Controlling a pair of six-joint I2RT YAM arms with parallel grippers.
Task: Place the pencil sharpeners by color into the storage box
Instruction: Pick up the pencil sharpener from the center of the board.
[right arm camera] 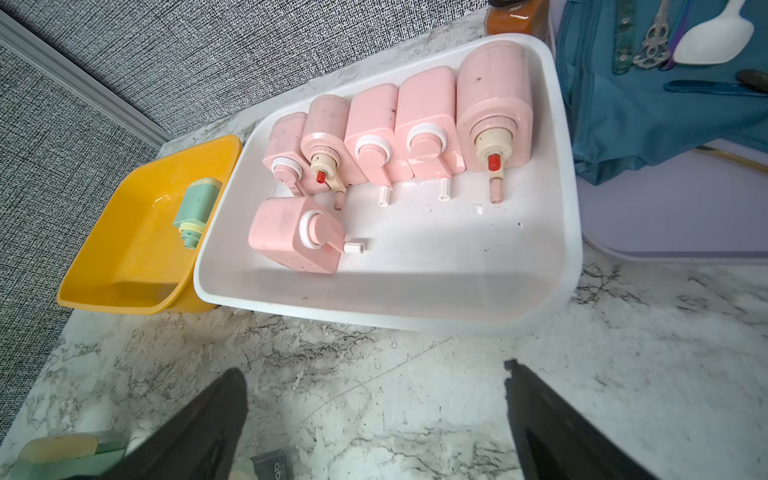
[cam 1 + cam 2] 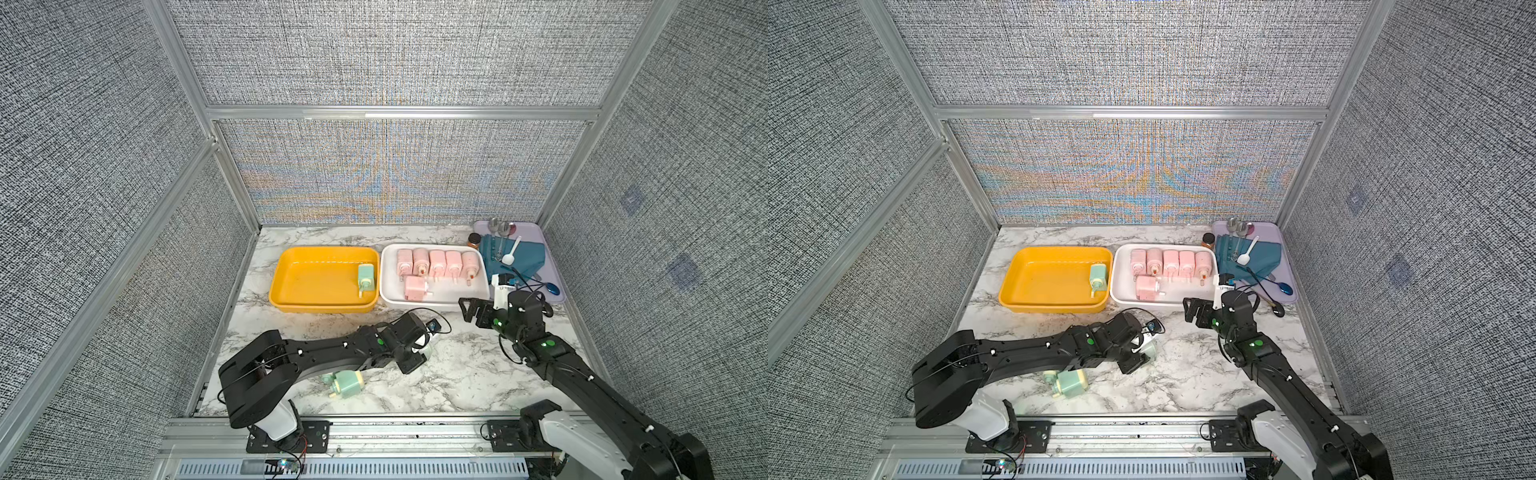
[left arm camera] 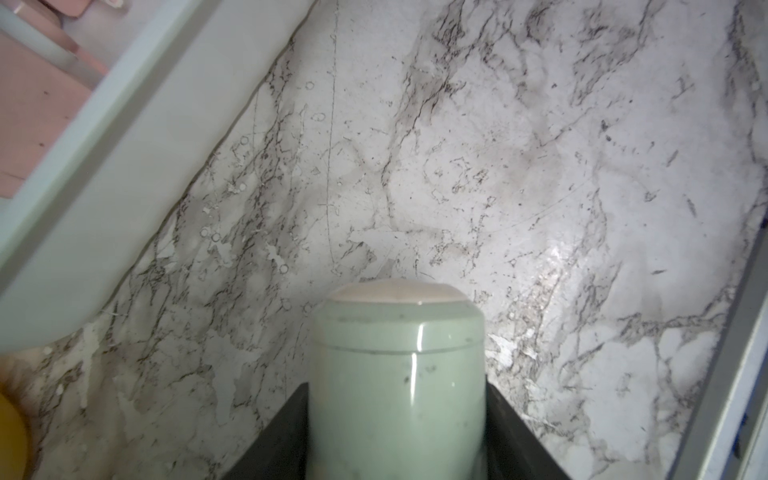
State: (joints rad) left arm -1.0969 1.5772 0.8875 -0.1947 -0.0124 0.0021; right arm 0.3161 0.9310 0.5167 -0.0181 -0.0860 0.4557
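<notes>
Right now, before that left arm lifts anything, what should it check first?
1. The held green sharpener sits between the left gripper's fingers: ok.
2. Grip firm enough to lift: cannot tell.
3. The yellow tray has free floor beside the tray's green sharpener: ok.
4. The white tray holds only pink sharpeners: ok.
5. The right gripper is open and empty: ok.
6. Nothing green left out: not ok, the loose green sharpener lies beside the left arm.

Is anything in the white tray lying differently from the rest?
Yes. Five pink sharpeners lie in a neat row, necks pointing the same way. The sixth pink sharpener lies alone in front of that row, turned sideways, its crank pointing along the white tray.
</notes>
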